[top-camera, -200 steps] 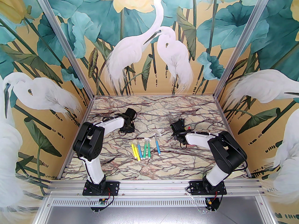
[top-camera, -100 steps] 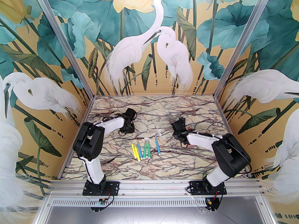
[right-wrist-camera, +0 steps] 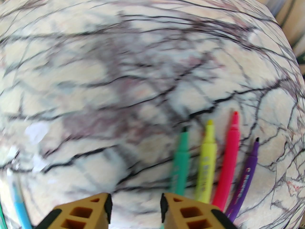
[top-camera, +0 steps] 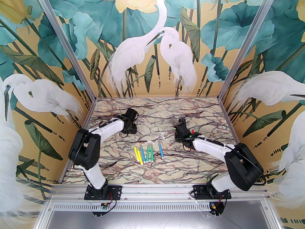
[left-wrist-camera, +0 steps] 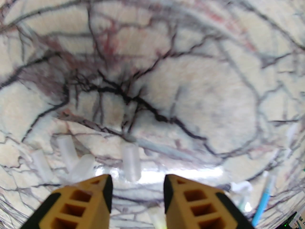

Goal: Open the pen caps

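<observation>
Several clear pen caps (left-wrist-camera: 130, 162) lie loose on the marble just beyond my left gripper (left-wrist-camera: 137, 182), which is open and holds nothing. My right gripper (right-wrist-camera: 134, 201) is open too, with bare table between its fingers. Right beside it lie uncapped pens in a row: green (right-wrist-camera: 180, 166), yellow (right-wrist-camera: 207, 158), pink (right-wrist-camera: 228, 161) and purple (right-wrist-camera: 245, 178). In the top view a group of pens (top-camera: 144, 154) with their caps on lies mid-table between the two wrists, with a few white patches (top-camera: 162, 135) behind them.
The marble table (top-camera: 155, 173) is boxed in by painted walls and aluminium posts (top-camera: 222, 96). A blue pen (left-wrist-camera: 263, 204) lies at the right of the left wrist view, and the same one (right-wrist-camera: 20, 204) lies at the lower left of the right wrist view.
Both arms' elbows have swung outward and down toward the near edge. The left wrist shifted slightly left and the right wrist slightly toward the back. The pens mid-table have not moved.
</observation>
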